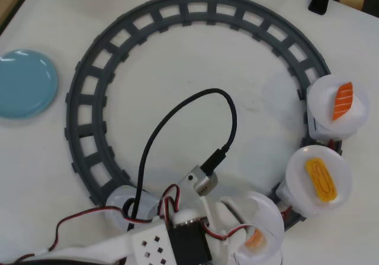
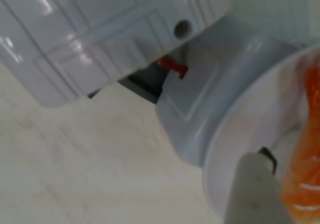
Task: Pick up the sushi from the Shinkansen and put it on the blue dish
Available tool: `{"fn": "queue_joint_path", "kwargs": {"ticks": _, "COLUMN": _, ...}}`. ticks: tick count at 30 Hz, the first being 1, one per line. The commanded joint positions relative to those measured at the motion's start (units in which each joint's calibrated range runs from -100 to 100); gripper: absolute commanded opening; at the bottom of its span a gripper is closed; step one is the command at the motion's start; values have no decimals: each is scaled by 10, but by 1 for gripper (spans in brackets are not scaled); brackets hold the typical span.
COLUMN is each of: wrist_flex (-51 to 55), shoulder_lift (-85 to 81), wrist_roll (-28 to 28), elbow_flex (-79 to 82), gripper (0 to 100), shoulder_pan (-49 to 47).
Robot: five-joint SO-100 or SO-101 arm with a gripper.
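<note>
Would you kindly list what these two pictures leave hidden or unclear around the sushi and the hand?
- The sushi: overhead view, only an orange sliver shows; the arm covers the rest. In the wrist view it is blurred and cut by the right edge.
- The hand: wrist view shows one pale finger; the other is out of frame, so open or shut is unclear.
- The Shinkansen: wrist view, close and blurred; nose unseen.

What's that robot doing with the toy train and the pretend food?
The robot arm is reaching down over the train on the grey track. Its tool is at the plate carrying the orange shrimp sushi, with one finger right beside it. Whether it has gripped the sushi cannot be told. The blue dish sits empty, off to the left in the overhead view.
</note>
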Motion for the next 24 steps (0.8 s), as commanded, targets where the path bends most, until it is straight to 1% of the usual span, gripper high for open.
{"fn": "queue_joint_path", "kwargs": {"ticks": 1, "wrist_flex": -4, "shoulder_lift": 0, "wrist_roll": -3, "elbow_flex": -31, "gripper": 30, "shoulder_pan": 14}}
{"fn": "queue_joint_path", "kwargs": {"ticks": 5, "wrist_flex": 1, "shoulder_lift": 6, "wrist_roll": -4, "elbow_flex": -24, "gripper": 29, "shoulder_pan": 27}}
{"fn": "queue_joint_path", "kwargs": {"ticks": 6, "wrist_flex": 2, "shoulder_lift": 9, "wrist_roll": -4, "elbow_flex": -24, "gripper": 26, "shoulder_pan": 32}}
{"fn": "queue_joint_path", "kwargs": {"ticks": 10, "wrist_flex": 10, "shoulder_lift": 16, "wrist_roll": -4, "elbow_flex": -23, "gripper": 6, "shoulder_pan": 38}}
{"fn": "queue_joint_path", "kwargs": {"ticks": 11, "wrist_flex": 21, "shoulder_lift": 17, "wrist_roll": -4, "elbow_flex": -24, "gripper": 2, "shoulder_pan": 37}}
{"fn": "queue_joint_path", "kwargs": {"ticks": 14, "wrist_flex": 52, "shoulder_lift": 16, "wrist_roll": -4, "elbow_flex": -24, "gripper": 3, "shoulder_pan": 24}}
{"fn": "queue_joint_path", "kwargs": {"ticks": 17, "wrist_flex": 92, "shoulder_lift": -9, "wrist_roll": -4, "elbow_flex": -49, "gripper": 3, "shoulder_pan": -10}}
{"fn": "queue_joint_path", "kwargs": {"ticks": 22, "wrist_flex": 154, "shoulder_lift": -116, "wrist_roll": -5, "elbow_flex": -74, "gripper": 3, "shoulder_pan": -109}}
{"fn": "queue_joint_path", "kwargs": {"ticks": 24, "wrist_flex": 164, "shoulder_lift": -170, "wrist_roll": -20, "elbow_flex": -72, "gripper": 3, "shoulder_pan": -157}}
